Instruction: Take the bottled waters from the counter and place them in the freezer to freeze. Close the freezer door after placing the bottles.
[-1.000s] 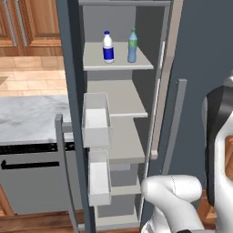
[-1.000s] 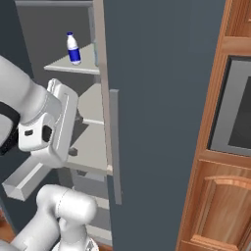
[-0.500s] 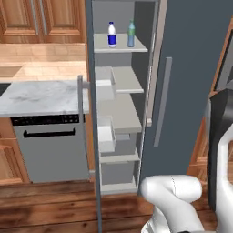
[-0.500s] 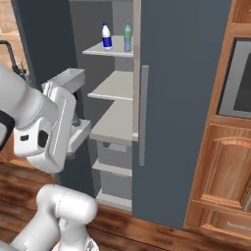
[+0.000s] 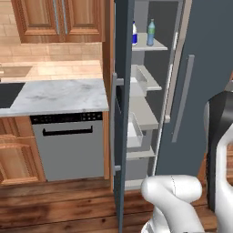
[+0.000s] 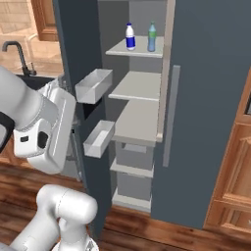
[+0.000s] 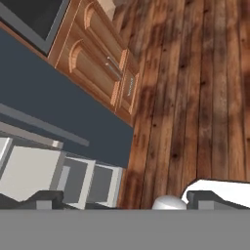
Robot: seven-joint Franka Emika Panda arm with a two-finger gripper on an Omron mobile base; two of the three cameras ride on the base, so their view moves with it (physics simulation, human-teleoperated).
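Observation:
Both bottled waters stand upright side by side on the top shelf of the freezer (image 5: 145, 118): the white one with a blue label (image 5: 134, 34) (image 6: 130, 37) and the pale blue one with a green cap (image 5: 150, 32) (image 6: 152, 37). The freezer door (image 5: 122, 113) (image 6: 73, 54) stands open, its white bins (image 6: 93, 86) facing the shelves. My gripper (image 7: 128, 200) is open and holds nothing; its fingertips (image 7: 46, 197) point down at the wooden floor, away from the shelves. The marble counter (image 5: 59, 95) lies left of the freezer.
A grey dishwasher front (image 5: 68, 145) sits under the counter, with a black sink (image 5: 9, 93) and faucet (image 6: 14, 54) further left. The closed slate panel (image 5: 200, 82) with a bar handle (image 5: 182, 100) is on the right. Wooden cabinets (image 7: 97, 68) border the plank floor (image 7: 195, 97).
The whole picture has shifted: the base has backed away and the freezer now looks smaller and farther off. The bottles stay on the top shelf. The gripper stays open.

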